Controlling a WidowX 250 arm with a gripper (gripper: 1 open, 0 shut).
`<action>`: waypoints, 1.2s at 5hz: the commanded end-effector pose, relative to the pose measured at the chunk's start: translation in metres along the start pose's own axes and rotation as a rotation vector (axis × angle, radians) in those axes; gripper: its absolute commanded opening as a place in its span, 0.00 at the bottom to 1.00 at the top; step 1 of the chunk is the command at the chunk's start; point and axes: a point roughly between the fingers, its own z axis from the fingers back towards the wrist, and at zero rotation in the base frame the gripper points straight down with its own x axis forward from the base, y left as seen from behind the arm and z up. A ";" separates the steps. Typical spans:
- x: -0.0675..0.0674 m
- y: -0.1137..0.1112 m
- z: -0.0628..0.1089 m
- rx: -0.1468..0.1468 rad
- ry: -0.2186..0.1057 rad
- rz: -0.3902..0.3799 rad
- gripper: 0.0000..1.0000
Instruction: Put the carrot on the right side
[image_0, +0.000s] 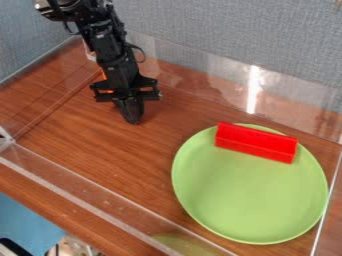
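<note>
The carrot (102, 78) shows only as a thin orange sliver against the left side of the black hand, far left on the wooden table; the arm hides most of it. My gripper (131, 113) points steeply down with its fingertips close together just above the wood, to the right of and nearer than that sliver. The jaws look shut. The frame does not show whether the carrot is pinched or only lies beside the hand.
A round green plate (201, 200) lies at the front right with a red rectangular block (257, 142) on its far part. Clear plastic walls (254, 85) ring the table (94, 150).
</note>
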 end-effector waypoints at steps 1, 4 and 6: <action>0.013 -0.002 0.013 0.000 -0.027 0.010 0.00; 0.032 -0.003 0.013 -0.011 -0.033 0.164 0.00; 0.007 -0.028 0.028 0.089 -0.074 0.213 0.00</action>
